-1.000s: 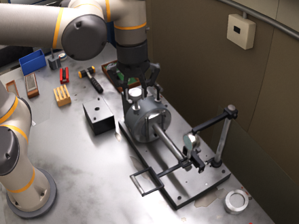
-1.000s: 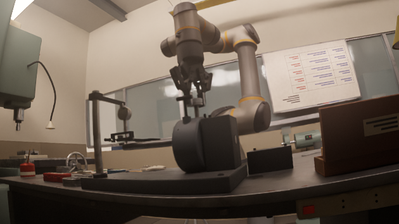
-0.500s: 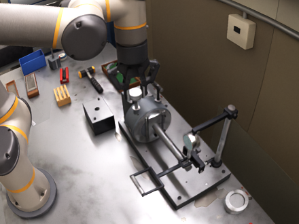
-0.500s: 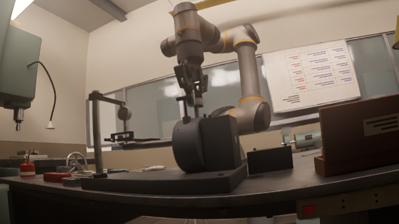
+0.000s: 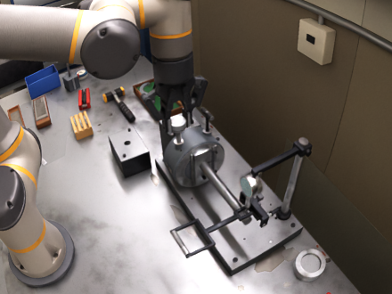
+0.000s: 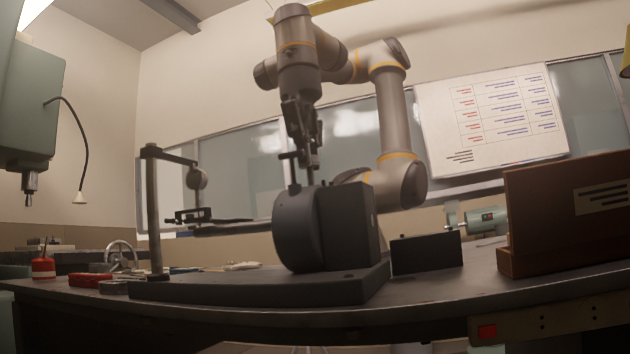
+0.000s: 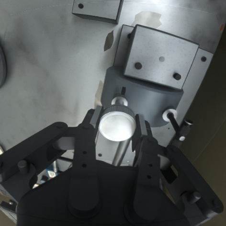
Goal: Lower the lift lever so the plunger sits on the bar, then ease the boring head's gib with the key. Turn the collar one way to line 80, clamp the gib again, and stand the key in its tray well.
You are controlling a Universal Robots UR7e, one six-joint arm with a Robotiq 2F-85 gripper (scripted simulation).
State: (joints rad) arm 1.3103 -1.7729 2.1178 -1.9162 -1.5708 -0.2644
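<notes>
The boring head (image 5: 192, 157) (image 6: 300, 229) (image 7: 141, 100), a dark grey round body, sits on a plate at the bench's right side. Its knurled silver collar (image 5: 178, 123) (image 7: 117, 124) stands up on top, and I grip it in my closed gripper (image 5: 178, 124) (image 6: 306, 161) (image 7: 117, 124). The T-handled key (image 5: 206, 118) (image 7: 178, 124) stands in the head beside the collar. A steel bar (image 5: 222, 187) runs from the head to the dial indicator (image 5: 250, 186) on its stand. The lift lever is too small to make out.
A brown tray (image 5: 153, 95) lies behind the head, partly hidden by my arm. A black block (image 5: 129, 152) sits left of the plate, a steel ring (image 5: 310, 264) at the near corner. A hammer (image 5: 119, 103) and small blocks lie farther left. The wall runs close along the right.
</notes>
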